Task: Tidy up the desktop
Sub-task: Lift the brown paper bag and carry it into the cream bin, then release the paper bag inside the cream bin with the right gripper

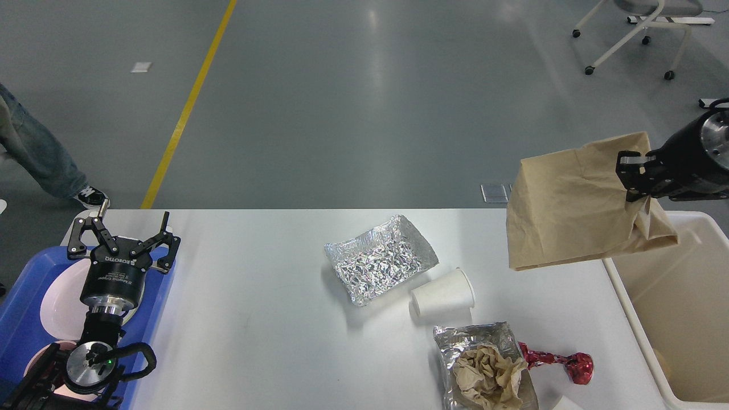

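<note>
The white desktop (256,341) fills the lower view. On it lie a foil tray (380,259) holding crumpled silver foil, a tipped white paper cup (443,292), a second foil tray holding crumpled brown paper (487,373), and a red foil wrapper (558,361). My right gripper (632,181) is shut on a brown paper bag (575,205) and holds it in the air above the desktop's right end, beside the cream bin (680,302). My left gripper (122,233) is open and empty above the blue tray (25,307) at the left.
White plates (60,296) lie in the blue tray. A small white object (564,403) peeks in at the bottom edge. A person's leg and shoe (85,196) stand beyond the desktop's left corner. A wheeled chair base (632,34) stands at the far right.
</note>
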Controlling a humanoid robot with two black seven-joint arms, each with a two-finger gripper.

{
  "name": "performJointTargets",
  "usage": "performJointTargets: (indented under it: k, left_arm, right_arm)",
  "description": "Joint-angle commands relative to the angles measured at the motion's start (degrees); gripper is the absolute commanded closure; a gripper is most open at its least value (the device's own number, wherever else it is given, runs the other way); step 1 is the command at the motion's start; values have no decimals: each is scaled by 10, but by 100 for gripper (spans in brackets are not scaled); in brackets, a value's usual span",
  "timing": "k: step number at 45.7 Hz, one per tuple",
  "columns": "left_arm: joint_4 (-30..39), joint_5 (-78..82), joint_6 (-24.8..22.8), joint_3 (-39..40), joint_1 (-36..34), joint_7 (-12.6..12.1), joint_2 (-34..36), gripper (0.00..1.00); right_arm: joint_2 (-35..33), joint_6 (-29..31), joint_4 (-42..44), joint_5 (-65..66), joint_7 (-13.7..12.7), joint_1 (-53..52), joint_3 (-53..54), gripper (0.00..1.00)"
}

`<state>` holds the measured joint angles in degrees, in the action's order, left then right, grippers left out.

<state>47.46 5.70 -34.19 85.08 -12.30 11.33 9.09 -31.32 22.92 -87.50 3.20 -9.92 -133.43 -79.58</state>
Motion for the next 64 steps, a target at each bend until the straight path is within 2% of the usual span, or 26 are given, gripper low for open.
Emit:
performJointTargets:
  k: [1, 8, 17, 30, 36, 46, 53, 64]
  left_arm:
    - [0, 0, 0, 0, 0, 0, 0, 3]
    - [0, 0, 0, 0, 0, 0, 0, 3]
    - [0, 0, 0, 0, 0, 0, 0, 4]
    - [0, 0, 0, 0, 1, 0, 0, 3]
    - [0, 0, 0, 0, 1, 0, 0, 4]
    - [0, 0, 0, 0, 1, 0, 0, 4]
    - [0, 0, 0, 0, 1, 0, 0, 3]
    - [0, 0, 0, 0, 1, 0, 0, 3]
  right_arm:
    - [-18, -29, 22, -4, 0, 23, -17, 100]
    - [-80, -74, 92, -5, 0, 98, -20, 100]
    - [-151, -116, 247, -14, 1, 262, 7, 100]
    - [-177, -156, 437, -40, 4, 546, 191, 100]
    - [-156, -199, 513, -41, 4, 691, 309, 100]
    - [-31, -265, 696, -41, 6, 906, 422, 100]
    - [27, -299, 750, -41, 7, 968, 434, 100]
    - [66, -323, 762, -42, 7, 992, 435, 100]
